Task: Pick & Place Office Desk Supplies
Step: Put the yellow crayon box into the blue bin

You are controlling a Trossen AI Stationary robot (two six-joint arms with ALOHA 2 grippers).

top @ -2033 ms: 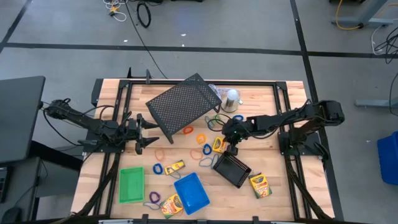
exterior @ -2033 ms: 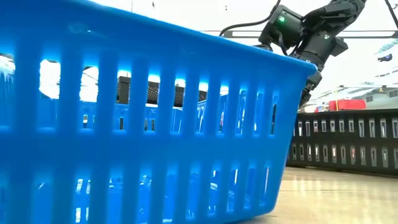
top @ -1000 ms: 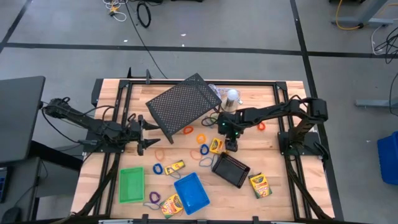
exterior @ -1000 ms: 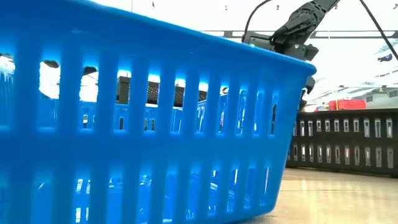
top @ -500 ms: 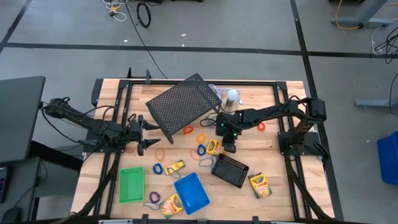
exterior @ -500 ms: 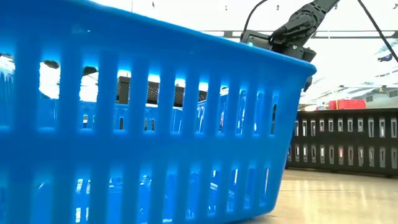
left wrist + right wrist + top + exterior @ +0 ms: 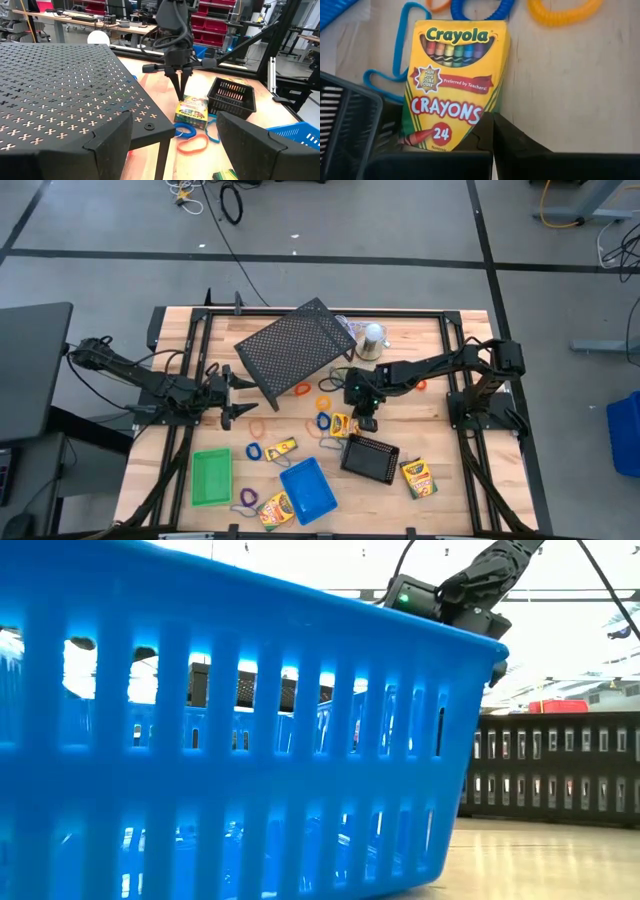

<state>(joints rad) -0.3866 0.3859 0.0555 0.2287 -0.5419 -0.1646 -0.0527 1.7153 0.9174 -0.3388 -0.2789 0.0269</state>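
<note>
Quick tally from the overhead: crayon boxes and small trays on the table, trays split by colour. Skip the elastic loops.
crayon boxes: 4
green tray: 1
blue tray: 1
black mesh tray: 1
Total: 7

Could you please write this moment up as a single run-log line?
right pincer: poised over crayon box, tips nearly together | crayon box: flat on table beside black mesh tray | left pincer: open, idle by rack
</note>
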